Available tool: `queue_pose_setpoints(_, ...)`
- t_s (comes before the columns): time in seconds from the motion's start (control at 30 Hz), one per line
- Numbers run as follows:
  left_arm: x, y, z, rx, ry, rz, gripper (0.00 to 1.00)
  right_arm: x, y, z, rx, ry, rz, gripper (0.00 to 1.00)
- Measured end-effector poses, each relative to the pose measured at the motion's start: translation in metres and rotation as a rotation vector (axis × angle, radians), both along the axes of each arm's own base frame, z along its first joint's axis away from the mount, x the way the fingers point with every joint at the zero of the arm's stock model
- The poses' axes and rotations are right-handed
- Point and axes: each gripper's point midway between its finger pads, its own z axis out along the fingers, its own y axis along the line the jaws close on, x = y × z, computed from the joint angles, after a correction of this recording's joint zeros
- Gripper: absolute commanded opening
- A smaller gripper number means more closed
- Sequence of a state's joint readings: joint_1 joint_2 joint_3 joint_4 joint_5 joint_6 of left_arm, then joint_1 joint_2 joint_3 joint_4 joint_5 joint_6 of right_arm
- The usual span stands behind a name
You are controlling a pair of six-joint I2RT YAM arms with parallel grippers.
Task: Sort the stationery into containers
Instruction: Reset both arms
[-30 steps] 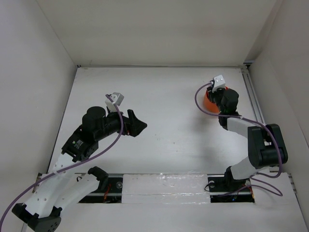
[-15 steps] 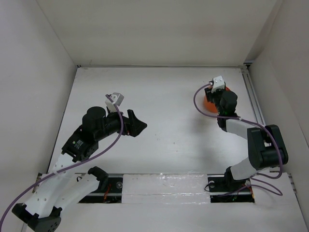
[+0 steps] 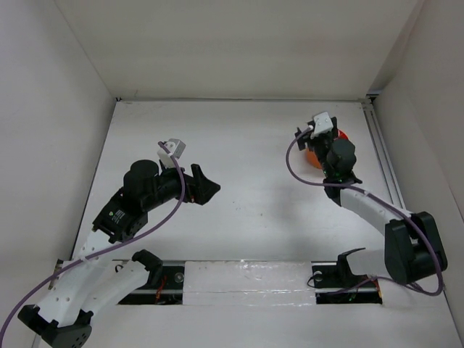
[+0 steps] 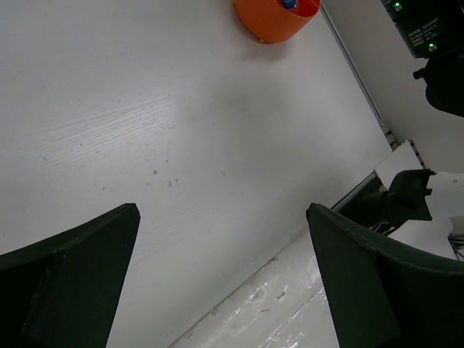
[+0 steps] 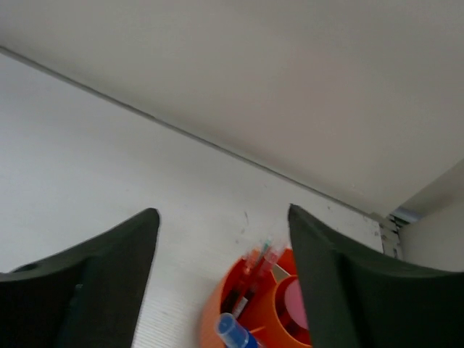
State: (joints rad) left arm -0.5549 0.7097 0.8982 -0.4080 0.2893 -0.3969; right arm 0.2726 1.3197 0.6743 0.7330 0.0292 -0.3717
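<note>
The round orange tub [image 5: 230, 308] sits just below my right gripper [image 5: 222, 212], whose fingers stand apart with nothing between them. Thin red pens [image 5: 254, 270] lean in one compartment, a blue-capped clear bottle [image 5: 233, 332] in the front one, and a pink piece [image 5: 293, 304] in the inner cup. From above, the tub [image 3: 311, 156] is mostly hidden under that gripper [image 3: 317, 139] at the far right. My left gripper [image 3: 208, 185] hovers over the table's left middle, open and empty. In its view [image 4: 222, 210] the tub [image 4: 272, 20] is far off at the top.
White walls close in the table on the left, back and right. A metal rail [image 3: 380, 152] runs along the right edge, close to the tub. The arm bases and a taped strip [image 3: 239, 279] line the near edge.
My right gripper's jaws have spread wider above the tub. Its wrist has shifted slightly left and the elbow has swung toward the near edge. The left arm has not moved.
</note>
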Motion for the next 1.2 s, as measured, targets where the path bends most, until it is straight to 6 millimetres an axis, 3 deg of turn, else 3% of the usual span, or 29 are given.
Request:
queue_pose_setpoints(0.03, 0.000, 0.000, 0.000, 0.001, 0.000, 0.003, 1.00, -0.005, 0.008, 0.008, 0.005, -0.016, 0.019, 1.00)
queue_pose_setpoints(0.17, 0.007, 0.006, -0.001, 0.010, -0.002, 0.052, 1.00, -0.022, 0.034, 0.029, 0.027, -0.023, 0.061, 1.00)
queue_pose_setpoints(0.2, 0.010, 0.009, -0.002, 0.015, 0.001, 0.079, 1.00, -0.026, 0.036, 0.026, 0.032, 0.011, 0.040, 1.00)
queue_pose_setpoints(0.3, 0.021, 0.024, -0.007, 0.032, 0.020, 0.198, 1.00, -0.047, 0.065, 0.055, 0.090, 0.043, 0.044, 1.00)
queue_pose_setpoints(0.4, 0.035, 0.049, -0.014, 0.058, 0.038, 0.356, 1.00, -0.085, 0.091, 0.085, 0.191, 0.085, 0.055, 1.00)
queue_pose_setpoints(0.5, 0.043, 0.072, -0.017, 0.089, 0.052, 0.505, 1.00, -0.131, 0.094, 0.113, 0.312, 0.122, 0.053, 1.00)
queue_pose_setpoints(0.6, 0.049, 0.098, -0.012, 0.123, 0.064, 0.664, 1.00, -0.167, 0.069, 0.142, 0.451, 0.159, 0.005, 1.00)
queue_pose_setpoints(0.7, 0.054, 0.121, 0.002, 0.147, 0.046, 0.802, 1.00, -0.189, 0.039, 0.159, 0.545, 0.188, -0.046, 1.00)
queue_pose_setpoints(0.83, 0.051, 0.145, 0.024, 0.149, 0.001, 0.927, 1.00, -0.212, 0.008, 0.162, 0.576, 0.238, -0.068, 1.00)
queue_pose_setpoints(1.0, 0.036, 0.171, 0.053, 0.120, -0.057, 1.024, 1.00, -0.234, -0.019, 0.148, 0.559, 0.290, -0.067, 1.00)
queue_pose_setpoints(1.2, 0.014, 0.194, 0.068, 0.070, -0.101, 1.095, 1.00, -0.266, -0.064, 0.149, 0.653, 0.254, -0.026, 1.00)
